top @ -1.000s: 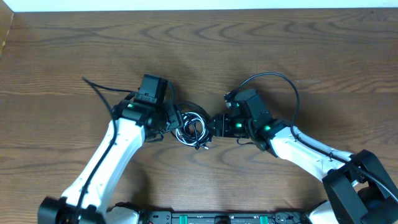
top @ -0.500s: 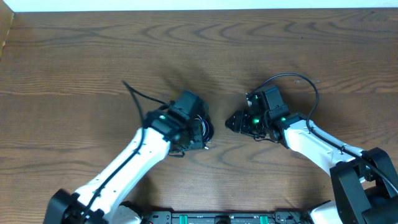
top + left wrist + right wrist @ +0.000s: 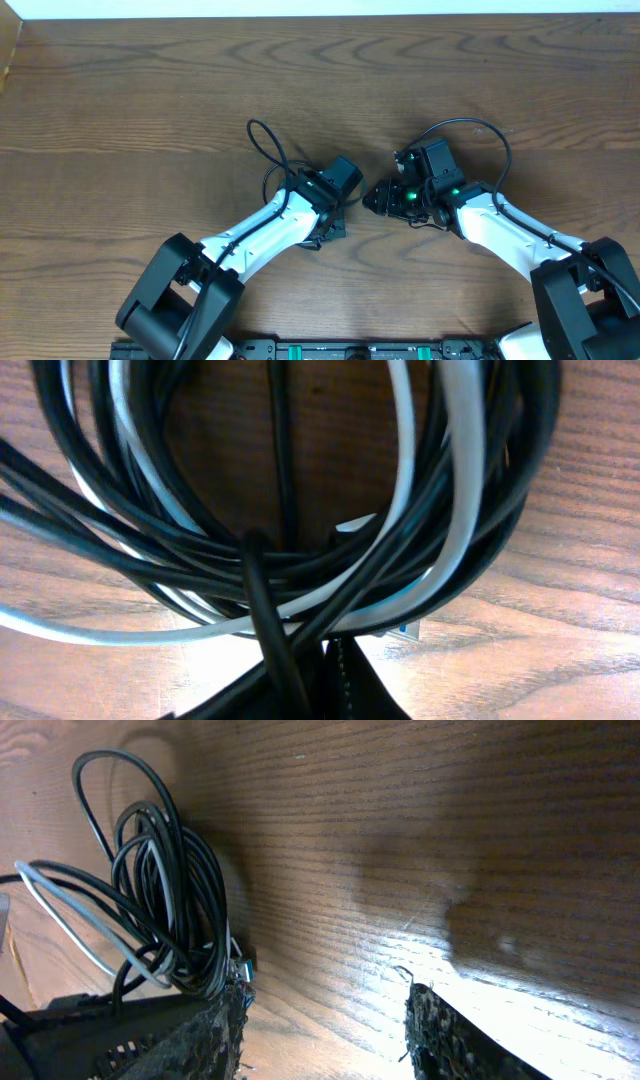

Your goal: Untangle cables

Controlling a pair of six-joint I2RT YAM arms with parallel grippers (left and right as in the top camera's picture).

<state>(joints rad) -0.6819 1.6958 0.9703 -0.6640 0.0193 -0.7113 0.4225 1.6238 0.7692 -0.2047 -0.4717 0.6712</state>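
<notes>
The left tool (image 3: 330, 675) just snapped shut on the cables (image 3: 170, 915), ready to pull. The right tool (image 3: 325, 1020) is half-open, empty.

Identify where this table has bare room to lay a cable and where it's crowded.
Bare wood spans the table along its far edge and both far corners. Crowded: the middle, where the left gripper sits on the cables and the right gripper faces it across a narrow gap.
</notes>
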